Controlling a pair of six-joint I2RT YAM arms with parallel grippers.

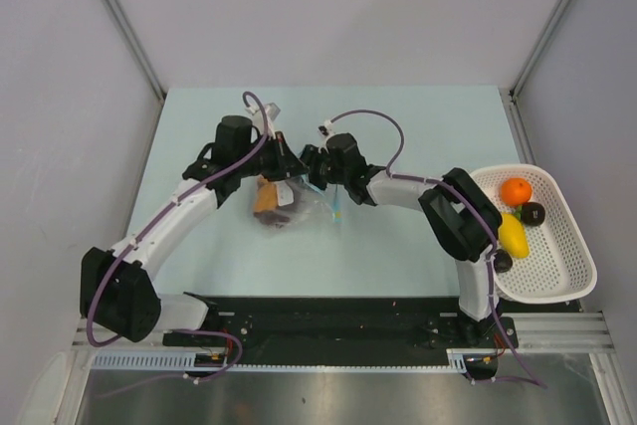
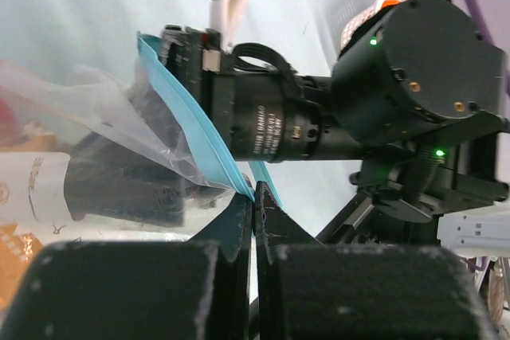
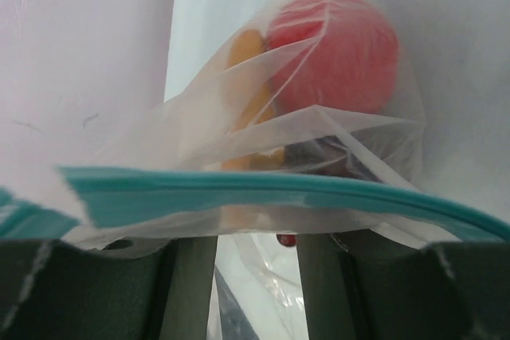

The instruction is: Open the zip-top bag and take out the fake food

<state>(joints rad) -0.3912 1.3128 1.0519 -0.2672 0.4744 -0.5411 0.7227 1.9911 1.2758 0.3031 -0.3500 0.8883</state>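
Observation:
The zip-top bag (image 1: 311, 206) lies at mid-table, held up at its mouth where both grippers meet. Inside it show a red ball (image 3: 335, 53), an orange-yellow piece (image 3: 249, 101) and dark pieces (image 1: 279, 216). My left gripper (image 1: 289, 168) (image 2: 255, 203) is shut on the teal zip strip (image 2: 191, 125), pinching one lip at the fingertips. My right gripper (image 1: 308, 168) (image 3: 256, 236) faces it from the right with its fingers apart. The other teal lip (image 3: 239, 193) runs across in front of its fingertips, and I see clear film in the gap.
A white perforated basket (image 1: 572, 276) sits at the table's right edge. It holds an orange ball (image 1: 516, 191), a yellow oblong (image 1: 513, 234) and two dark pieces (image 1: 533, 213). The right arm's wrist body (image 2: 414, 61) fills much of the left wrist view.

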